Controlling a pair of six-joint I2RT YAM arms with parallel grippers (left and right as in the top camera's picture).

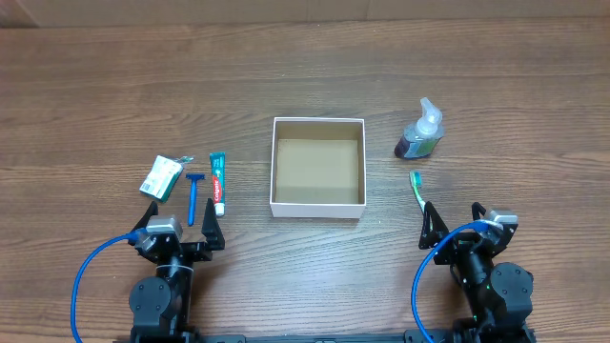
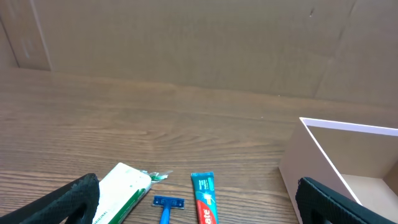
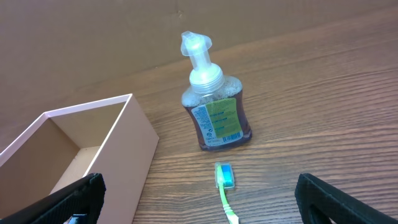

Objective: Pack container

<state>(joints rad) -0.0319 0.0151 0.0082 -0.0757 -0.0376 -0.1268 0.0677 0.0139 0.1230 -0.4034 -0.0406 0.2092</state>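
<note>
The container [image 1: 317, 206], a square shallow box with white walls and a brown inside, sits mid-table and holds nothing; it also shows in the left wrist view [image 2: 311, 165] and the right wrist view [image 3: 134, 143]. Left of it lie a toothpaste tube [image 1: 217, 183] [image 2: 204, 198], a blue razor [image 1: 194, 193] [image 2: 166, 206] and a white-green packet [image 1: 162, 177] [image 2: 121, 190]. Right of it stand a clear pump bottle [image 1: 420, 132] [image 3: 213, 102] and a green toothbrush [image 1: 417, 189] [image 3: 224, 186]. My left gripper [image 1: 181, 229] [image 2: 199, 211] is open and empty in front of the toiletries. My right gripper [image 1: 457, 221] [image 3: 199, 211] is open and empty, near the toothbrush handle.
The wooden table [image 1: 114, 86] stretches around the items. A brown cardboard wall [image 2: 186, 43] stands along the far edge. Blue cables [image 1: 81, 281] loop from both arm bases at the near edge.
</note>
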